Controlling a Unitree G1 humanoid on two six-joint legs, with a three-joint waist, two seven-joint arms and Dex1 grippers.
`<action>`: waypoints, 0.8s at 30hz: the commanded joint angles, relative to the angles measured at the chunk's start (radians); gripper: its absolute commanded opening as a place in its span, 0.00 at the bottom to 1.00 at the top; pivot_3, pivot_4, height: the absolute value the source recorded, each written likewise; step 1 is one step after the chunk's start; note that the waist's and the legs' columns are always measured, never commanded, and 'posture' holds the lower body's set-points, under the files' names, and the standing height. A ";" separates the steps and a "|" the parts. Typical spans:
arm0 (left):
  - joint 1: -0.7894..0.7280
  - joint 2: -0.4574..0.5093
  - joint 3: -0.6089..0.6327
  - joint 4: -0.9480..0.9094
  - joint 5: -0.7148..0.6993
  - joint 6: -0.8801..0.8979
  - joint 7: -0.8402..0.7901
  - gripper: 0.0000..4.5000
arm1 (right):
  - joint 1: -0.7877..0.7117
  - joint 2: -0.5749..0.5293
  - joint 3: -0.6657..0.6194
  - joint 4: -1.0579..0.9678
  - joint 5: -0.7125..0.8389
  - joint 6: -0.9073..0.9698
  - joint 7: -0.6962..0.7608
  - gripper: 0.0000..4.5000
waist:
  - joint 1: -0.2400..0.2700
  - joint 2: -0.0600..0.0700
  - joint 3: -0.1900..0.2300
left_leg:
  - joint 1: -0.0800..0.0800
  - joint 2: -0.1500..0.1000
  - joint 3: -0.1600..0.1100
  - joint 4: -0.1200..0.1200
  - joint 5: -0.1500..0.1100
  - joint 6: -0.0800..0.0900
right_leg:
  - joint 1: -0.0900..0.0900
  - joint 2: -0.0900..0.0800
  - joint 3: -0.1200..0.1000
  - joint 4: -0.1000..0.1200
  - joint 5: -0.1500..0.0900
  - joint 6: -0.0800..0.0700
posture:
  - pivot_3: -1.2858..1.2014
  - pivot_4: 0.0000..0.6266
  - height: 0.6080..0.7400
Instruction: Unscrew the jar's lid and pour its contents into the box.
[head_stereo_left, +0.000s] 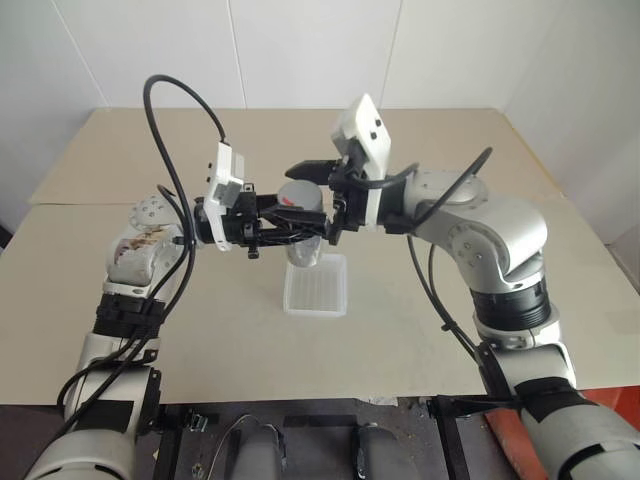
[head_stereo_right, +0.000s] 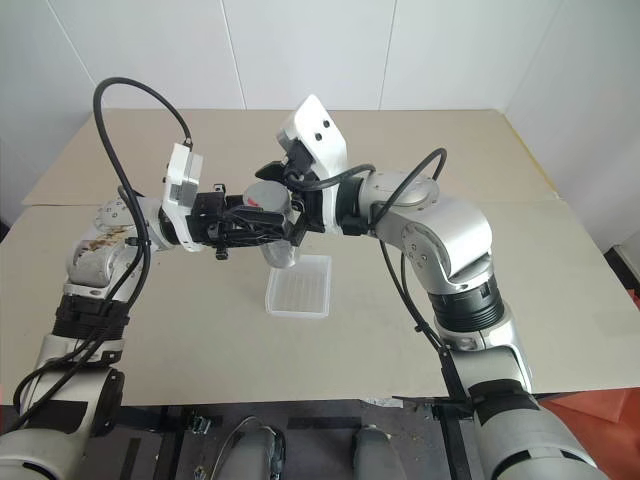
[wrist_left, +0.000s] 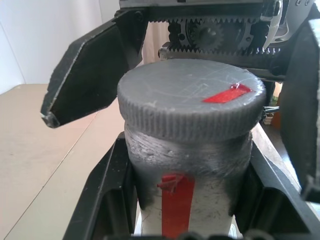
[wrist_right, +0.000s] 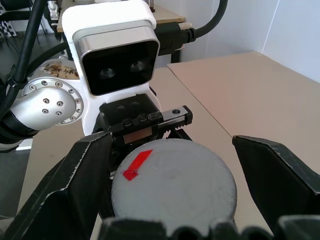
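Observation:
My left gripper (head_stereo_left: 285, 228) is shut on the jar (wrist_left: 192, 172), gripping its clear body with the red mark between its two fingers (wrist_left: 107, 200). It holds the jar above the table, over the far edge of the box (head_stereo_left: 322, 292). The grey lid (wrist_right: 175, 182) with its red mark sits on the jar. Coming from the opposite side, my right gripper (wrist_right: 172, 142) stands open around the lid, one finger (wrist_right: 75, 185) on each side with a gap to the rim. The contents are hidden inside the jar.
The box is a shallow translucent tray lying on the tan table (head_stereo_left: 130, 150), near the middle. Black cables (head_stereo_left: 175, 120) loop over both forearms. The table's front edge (head_stereo_left: 300, 402) runs just ahead of me.

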 joint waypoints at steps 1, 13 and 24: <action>-0.015 0.011 0.023 -0.007 0.000 -0.023 -0.013 0.45 | -0.013 0.003 -0.024 -0.016 -0.004 -0.033 0.010 0.73 | 0.000 0.000 0.000 | 0.000 0.000 0.000 0.000 0.000 0.000 | 0.000 0.000 0.000 0.000 0.000 0.000 | 0.52 0.24 1.00; -0.034 0.025 0.004 0.084 -0.085 -0.029 -0.285 0.45 | 0.005 -0.030 -0.043 0.139 0.101 -0.306 0.550 0.61 | 0.002 0.000 0.000 | 0.000 0.000 0.000 0.000 0.000 0.000 | 0.001 0.000 0.000 -0.001 0.000 0.000 | 0.52 0.24 1.00; -0.073 0.068 -0.118 0.052 -0.194 -0.044 -0.307 0.45 | -0.115 0.041 0.015 0.457 0.007 -0.505 0.889 0.69 | -0.007 0.001 0.000 | 0.001 0.002 -0.001 0.005 0.000 0.000 | 0.001 0.002 0.000 0.001 0.000 0.000 | 0.52 0.24 1.00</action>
